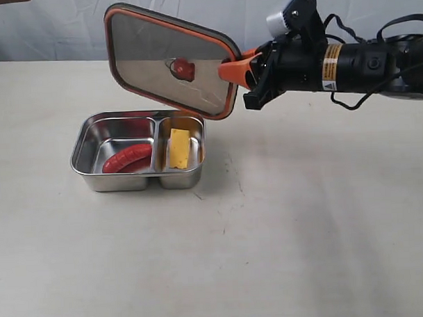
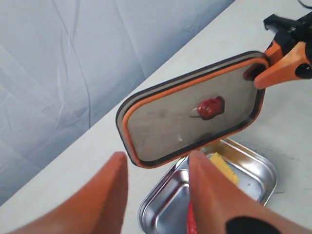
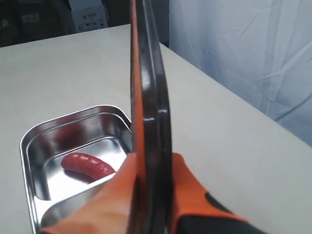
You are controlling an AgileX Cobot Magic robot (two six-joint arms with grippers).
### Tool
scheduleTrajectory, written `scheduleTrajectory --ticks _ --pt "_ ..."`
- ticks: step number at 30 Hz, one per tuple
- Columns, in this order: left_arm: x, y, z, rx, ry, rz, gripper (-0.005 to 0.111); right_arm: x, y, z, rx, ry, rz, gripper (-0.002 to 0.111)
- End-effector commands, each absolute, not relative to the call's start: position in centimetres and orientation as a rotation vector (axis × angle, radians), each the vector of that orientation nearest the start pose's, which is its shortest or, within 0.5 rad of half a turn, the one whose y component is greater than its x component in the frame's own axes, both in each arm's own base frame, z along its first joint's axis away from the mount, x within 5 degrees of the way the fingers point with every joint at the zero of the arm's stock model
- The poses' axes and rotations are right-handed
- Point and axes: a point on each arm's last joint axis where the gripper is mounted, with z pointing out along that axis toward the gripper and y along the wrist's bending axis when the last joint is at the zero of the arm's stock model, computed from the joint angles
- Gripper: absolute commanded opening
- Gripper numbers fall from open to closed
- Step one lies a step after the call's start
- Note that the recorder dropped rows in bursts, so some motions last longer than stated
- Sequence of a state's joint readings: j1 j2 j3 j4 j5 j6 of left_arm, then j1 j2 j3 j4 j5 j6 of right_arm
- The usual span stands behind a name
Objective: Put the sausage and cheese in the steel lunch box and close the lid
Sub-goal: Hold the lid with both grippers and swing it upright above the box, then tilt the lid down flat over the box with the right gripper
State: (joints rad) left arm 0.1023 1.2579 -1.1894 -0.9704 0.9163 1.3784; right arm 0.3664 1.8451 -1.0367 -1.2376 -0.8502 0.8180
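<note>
The steel lunch box (image 1: 139, 183) stands open on the table. The red sausage (image 1: 127, 158) lies in its larger compartment and the yellow cheese (image 1: 179, 148) in the smaller one. The dark lid (image 1: 159, 59), with its orange seal rim and red valve tab (image 1: 182, 67), hangs tilted in the air above and behind the box. My right gripper (image 1: 239, 68) is shut on the lid's right edge (image 3: 148, 97), a finger on each face. My left gripper (image 2: 157, 158) is open and empty, high up to the left of the box and facing the lid (image 2: 190, 112); it is out of the exterior view.
The pale table (image 1: 270, 254) spreads wide in front of and to the right of the box. A blue-white cloth backdrop (image 1: 54, 28) runs along the far edge. The right arm (image 1: 361, 66) and its cables reach in from the right.
</note>
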Motion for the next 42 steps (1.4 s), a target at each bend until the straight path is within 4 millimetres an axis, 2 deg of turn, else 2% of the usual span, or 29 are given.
scheduleTrajectory --ticks 1,3,4,8,13,19,25,28,30,35,42 --pt "25.4 -3.0 39.6 0.868 1.847 -0.264 0.02 32.8 20.8 23.8 -1.225 1.434 0.76 -0.001" --pt "25.1 -2.9 39.7 0.86 1.868 -0.249 0.003 32.7 21.7 24.1 -1.353 1.394 0.677 -0.001" --pt "25.0 -2.8 39.7 0.855 1.879 -0.241 0.0 32.5 22.1 24.1 -1.415 1.379 0.634 -0.001" --pt "24.2 -2.7 40.0 0.799 1.915 -0.24 0.0 31.6 23.6 22.9 -1.668 1.325 0.408 -0.001" --pt "22.8 -2.5 41.0 0.7 1.901 -0.208 0.0 30.7 25.4 22.6 -1.755 1.226 0.251 -0.001" --pt "20.7 -2.4 42.3 0.703 1.86 -0.14 0.0 30.0 26.5 23.1 -1.784 1.167 0.163 -0.001" --pt "20.2 -2.5 42.7 0.703 1.843 -0.128 0.0 28.9 25.8 26.7 -1.737 1.083 0.135 -0.001" --pt "20.2 -2.5 42.7 0.703 1.843 -0.128 0.0 28.6 25.6 27.7 -1.72 1.064 0.132 -0.001" --pt "20.2 -2.5 42.7 0.703 1.843 -0.128 0.0 28.6 25.7 27.7 -1.73 1.046 0.123 -0.001" --pt "20.0 -2.5 42.8 0.701 1.841 -0.125 0.0 29.0 26.0 26.2 -1.822 0.952 0.055 -0.001" --pt "18.7 -2.0 43.9 0.585 1.813 -0.077 0.0 29.9 26.2 24.7 -1.894 0.835 -0.072 -0.001"
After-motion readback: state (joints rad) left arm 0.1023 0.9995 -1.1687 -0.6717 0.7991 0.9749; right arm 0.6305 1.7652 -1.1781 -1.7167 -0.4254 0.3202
